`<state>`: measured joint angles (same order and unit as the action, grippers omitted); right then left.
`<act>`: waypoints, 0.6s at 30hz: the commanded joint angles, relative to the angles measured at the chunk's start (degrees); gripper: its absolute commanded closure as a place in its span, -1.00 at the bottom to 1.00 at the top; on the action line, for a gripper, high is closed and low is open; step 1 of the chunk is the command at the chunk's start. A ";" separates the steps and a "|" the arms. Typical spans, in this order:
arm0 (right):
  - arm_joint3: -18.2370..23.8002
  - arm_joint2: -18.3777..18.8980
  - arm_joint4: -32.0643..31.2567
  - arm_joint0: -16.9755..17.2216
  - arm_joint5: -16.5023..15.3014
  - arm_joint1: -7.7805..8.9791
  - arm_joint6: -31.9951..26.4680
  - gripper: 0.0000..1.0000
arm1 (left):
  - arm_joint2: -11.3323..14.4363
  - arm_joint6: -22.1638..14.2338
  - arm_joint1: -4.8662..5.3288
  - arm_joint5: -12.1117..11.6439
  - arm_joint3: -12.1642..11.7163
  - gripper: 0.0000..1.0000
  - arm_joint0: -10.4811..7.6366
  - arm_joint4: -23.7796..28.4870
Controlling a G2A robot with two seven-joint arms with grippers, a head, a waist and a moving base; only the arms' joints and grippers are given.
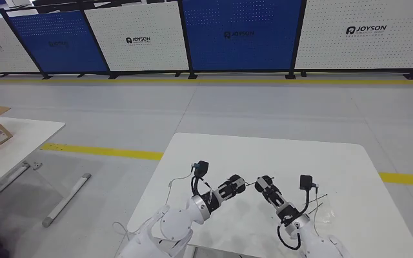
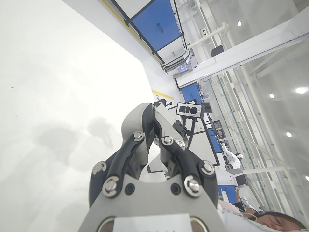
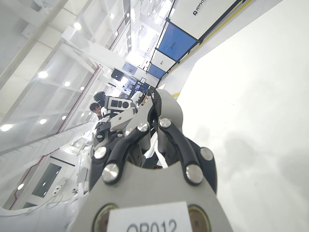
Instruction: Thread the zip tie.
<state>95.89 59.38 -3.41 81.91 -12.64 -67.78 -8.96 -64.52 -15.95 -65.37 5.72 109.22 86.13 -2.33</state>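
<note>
Two grippers meet tip to tip above a white table (image 1: 290,151), over the half of it nearest the robot.
Left gripper (image 2: 153,107) has its fingers pressed together, ridged pads meeting. A thin dark strip juts from the tips. As far as can be told this is the zip tie (image 2: 166,102), pinched there in the air between the two arms, clear of the tabletop. Right gripper (image 3: 154,93) is likewise closed tight, its fingers touching along their length. A small dark bit shows at its very tip, too small to say whether it is the tie's other end. From above, each arm angles in from its own side, and the two sets of fingertips sit just beside each other.
</note>
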 commanded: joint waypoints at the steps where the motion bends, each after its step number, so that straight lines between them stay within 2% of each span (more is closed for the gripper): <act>1: 0.10 0.25 0.04 0.14 0.11 -0.03 -0.23 1.00 | 0.10 0.05 -0.02 0.08 0.01 1.00 -0.06 -0.02; 8: 0.10 0.45 0.15 0.05 1.28 -0.31 -1.18 1.00 | 0.15 0.21 -0.04 0.44 0.48 1.00 -0.12 -0.16; 13: 0.18 0.72 -0.63 0.30 1.40 -0.47 -0.81 1.00 | 0.50 -0.26 -0.02 1.67 0.54 1.00 -0.31 -1.11; 17: 0.57 0.86 -2.01 0.54 1.87 -0.58 -0.26 1.00 | 0.85 0.16 -0.04 2.61 0.59 0.48 -0.42 -2.23; 18: 0.69 0.87 -2.40 0.59 2.07 -0.62 -0.20 1.00 | 0.98 0.27 -0.06 2.89 0.61 0.46 -0.47 -2.51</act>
<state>96.49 60.25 -5.56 82.47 -10.72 -68.38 -9.19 -63.64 -15.77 -65.41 8.40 109.82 85.70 -4.64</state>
